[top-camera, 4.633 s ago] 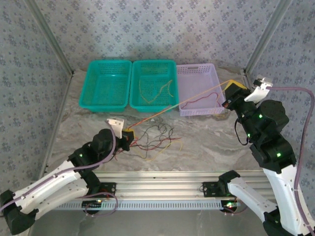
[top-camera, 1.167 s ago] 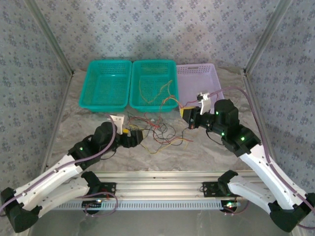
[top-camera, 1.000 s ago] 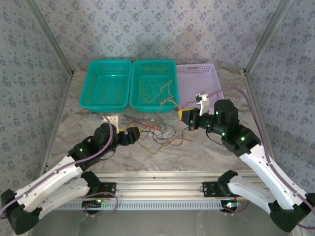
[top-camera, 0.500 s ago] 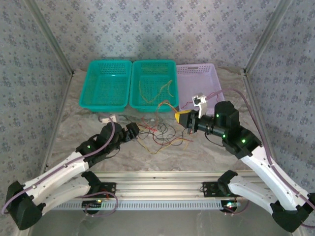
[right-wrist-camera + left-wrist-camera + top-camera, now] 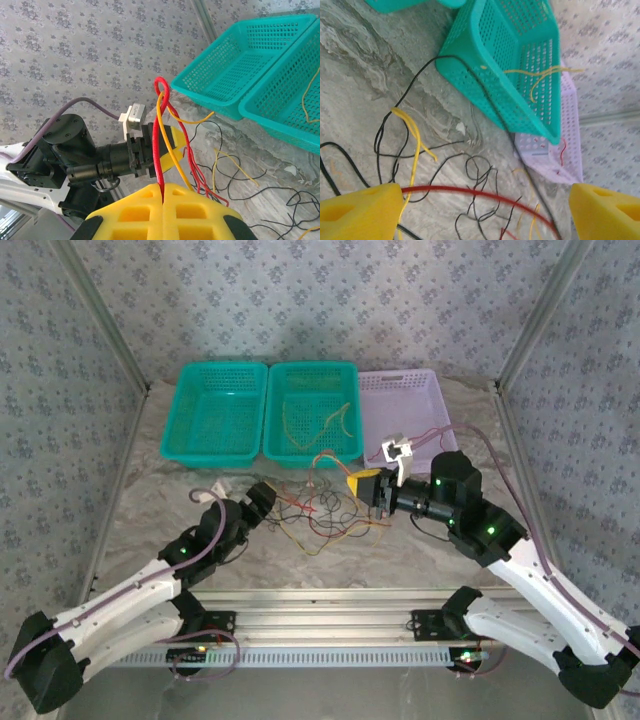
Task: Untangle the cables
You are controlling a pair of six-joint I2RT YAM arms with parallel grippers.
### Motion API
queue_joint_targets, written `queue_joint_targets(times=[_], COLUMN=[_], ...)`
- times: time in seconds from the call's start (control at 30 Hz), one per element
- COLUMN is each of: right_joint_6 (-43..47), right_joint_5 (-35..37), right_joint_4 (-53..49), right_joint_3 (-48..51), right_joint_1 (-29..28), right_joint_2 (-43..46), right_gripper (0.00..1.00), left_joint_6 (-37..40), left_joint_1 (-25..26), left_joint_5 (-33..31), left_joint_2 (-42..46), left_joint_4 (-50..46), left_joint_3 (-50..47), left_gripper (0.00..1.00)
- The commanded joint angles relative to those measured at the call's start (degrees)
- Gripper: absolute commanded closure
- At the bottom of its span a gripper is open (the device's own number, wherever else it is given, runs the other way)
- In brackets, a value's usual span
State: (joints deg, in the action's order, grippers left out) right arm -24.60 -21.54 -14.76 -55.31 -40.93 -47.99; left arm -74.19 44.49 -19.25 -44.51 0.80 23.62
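The cables (image 5: 322, 512) lie as a tangle of thin black, red and yellow wires on the marble table between my two grippers. My right gripper (image 5: 358, 483) is shut on a red cable (image 5: 158, 140), which rises from its yellow pads (image 5: 135, 210) in a loop beside an orange-yellow one. My left gripper (image 5: 270, 500) stands open at the tangle's left edge. In the left wrist view its yellow fingers (image 5: 360, 210) are spread wide, and a red cable (image 5: 470, 192) arcs across the gap over black loops (image 5: 480, 175) without being gripped.
Three baskets stand at the back: an empty teal basket (image 5: 215, 415), a teal basket (image 5: 312, 367) holding yellow cables (image 5: 335, 420), and a purple basket (image 5: 400, 376) with a red wire in it. Metal frame posts flank the table, and a rail runs along its near edge.
My left arm has stayed at the tangle's left edge. My right gripper has moved left toward the middle, carrying the red cable, whose loop now stands nearer the teal basket.
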Motion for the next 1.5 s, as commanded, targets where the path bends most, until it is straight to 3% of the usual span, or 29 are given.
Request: queue_joint_targets(times=[0.0,0.3,0.47,0.67,0.97,1.17,1.3,1.47], right_joint_6=[0.2,0.4,0.3,0.8,1.8,3.5,4.1,3.0], right_joint_5=[-0.9,0.1,0.4,1.1,1.5,4.9,12.6,19.3], right_joint_4=[2.6,3.3,4.4,4.2,3.0,-0.2,-5.0,-9.6], right_joint_3=[0.4,1.0,1.5,1.7,1.4,1.0,1.8,3.4], right_joint_1=[-0.8,-2.1,-2.9,-3.6,-3.8,-3.8,-2.8,2.8], right_joint_2=[0.8,1.4,1.3,1.4,1.8,2.9,4.8,6.6], right_gripper=[1.0,1.0,1.0,1.0,1.0,1.0,1.0,1.0], left_joint_6=[-5.5,-7.8,-8.8,-8.2,-5.9,-3.9,-1.4,0.6], left_joint_1=[-0.4,-1.1,-1.1,-1.1,-1.1,-1.2,-1.7,-6.7], left_joint_5=[-4.9,-1.7,0.9,1.4,1.2,0.2,-1.3,-0.2], left_joint_2=[1.9,-2.4,-4.2,-3.7,-3.1,-0.2,4.4,11.9], left_joint_4=[4.8,9.2,9.2,7.7,5.9,2.2,-4.8,-15.2], left_joint_3=[-1.6,-0.4,0.7,1.1,1.8,2.5,3.8,4.9], left_gripper=[0.15,0.21,0.29,0.54,1.0,1.0,1.0,1.0])
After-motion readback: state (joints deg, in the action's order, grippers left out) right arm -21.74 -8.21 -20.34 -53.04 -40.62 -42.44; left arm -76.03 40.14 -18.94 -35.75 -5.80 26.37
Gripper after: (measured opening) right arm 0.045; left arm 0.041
